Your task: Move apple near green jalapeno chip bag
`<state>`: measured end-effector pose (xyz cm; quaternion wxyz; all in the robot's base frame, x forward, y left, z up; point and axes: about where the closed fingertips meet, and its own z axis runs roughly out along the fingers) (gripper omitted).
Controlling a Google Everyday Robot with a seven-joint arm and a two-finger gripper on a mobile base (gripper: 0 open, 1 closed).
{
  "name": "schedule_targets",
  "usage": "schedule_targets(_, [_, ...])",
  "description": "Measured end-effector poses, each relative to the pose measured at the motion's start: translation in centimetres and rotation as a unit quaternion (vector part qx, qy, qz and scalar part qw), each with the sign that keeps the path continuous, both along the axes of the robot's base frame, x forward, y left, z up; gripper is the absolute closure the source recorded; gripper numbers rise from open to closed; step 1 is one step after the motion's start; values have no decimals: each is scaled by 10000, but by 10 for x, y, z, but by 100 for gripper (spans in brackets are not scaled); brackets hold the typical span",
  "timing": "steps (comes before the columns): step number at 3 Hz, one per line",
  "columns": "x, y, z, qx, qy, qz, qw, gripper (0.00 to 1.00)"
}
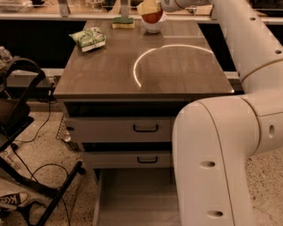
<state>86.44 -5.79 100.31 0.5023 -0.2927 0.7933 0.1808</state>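
The apple (152, 17) is red-orange and sits between the yellowish fingers of my gripper (150, 10) at the far edge of the wooden table (177, 75). The gripper is shut on the apple and holds it just over the white bowl (153, 28), hiding part of the bowl. The green jalapeno chip bag (89, 39) lies flat at the table's far left, well to the left of the gripper.
A green-topped yellow sponge (123, 22) lies between bag and bowl. My arm's large white links (221, 154) fill the right foreground. Below the table top are three drawers, and the lowest drawer (132, 194) stands open. A black stand (17, 110) is at left.
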Motion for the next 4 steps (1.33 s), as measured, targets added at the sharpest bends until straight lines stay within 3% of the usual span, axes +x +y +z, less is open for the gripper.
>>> schedule_targets(1, [3, 9, -8, 18, 34, 76, 10000, 100])
schedule_targets(2, [14, 46, -44, 99, 182, 402, 9990, 100])
schedule_targets(3, [25, 71, -81, 97, 330, 560, 9978, 100])
schedule_targets(4, [39, 96, -109, -124, 331, 680, 9971, 100])
